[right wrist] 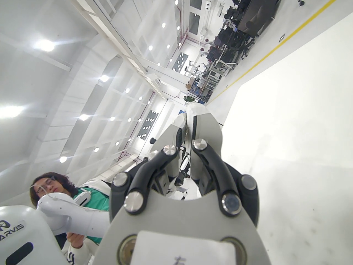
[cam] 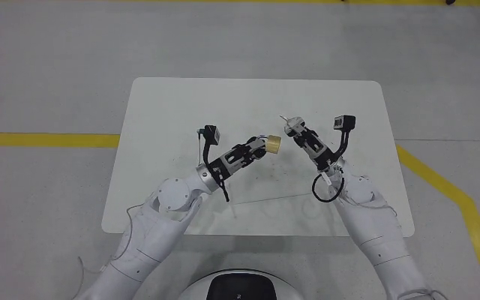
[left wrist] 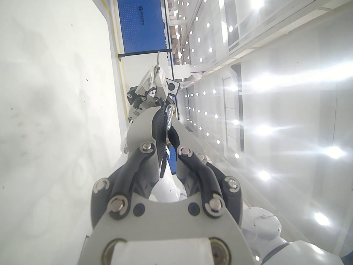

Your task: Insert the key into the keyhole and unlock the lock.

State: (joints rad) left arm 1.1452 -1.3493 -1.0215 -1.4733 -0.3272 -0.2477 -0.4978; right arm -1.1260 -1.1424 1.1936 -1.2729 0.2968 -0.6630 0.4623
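A brass lock [cam: 274, 142] is held above the middle of the white table [cam: 180, 105], with my left gripper [cam: 262, 145] shut on it. In the left wrist view the closed fingers [left wrist: 149, 128] pinch a silvery part of the lock [left wrist: 171, 111]. My right gripper [cam: 295, 126] hangs just right of the lock and is shut on a thin metal key [cam: 284, 118] that sticks out past its tips. A small gap separates key and lock. The left wrist view shows the right gripper [left wrist: 154, 79] farther off with the key [left wrist: 158, 60] projecting from it. The right wrist view has its fingers [right wrist: 204, 122] pressed together.
Both wrist cameras [cam: 211, 134] [cam: 344, 121] stand out beside the grippers. The table's far edge [cam: 255, 79] and rounded corners lie well beyond the arms. A yellow floor line [cam: 52, 139] runs on either side of the table.
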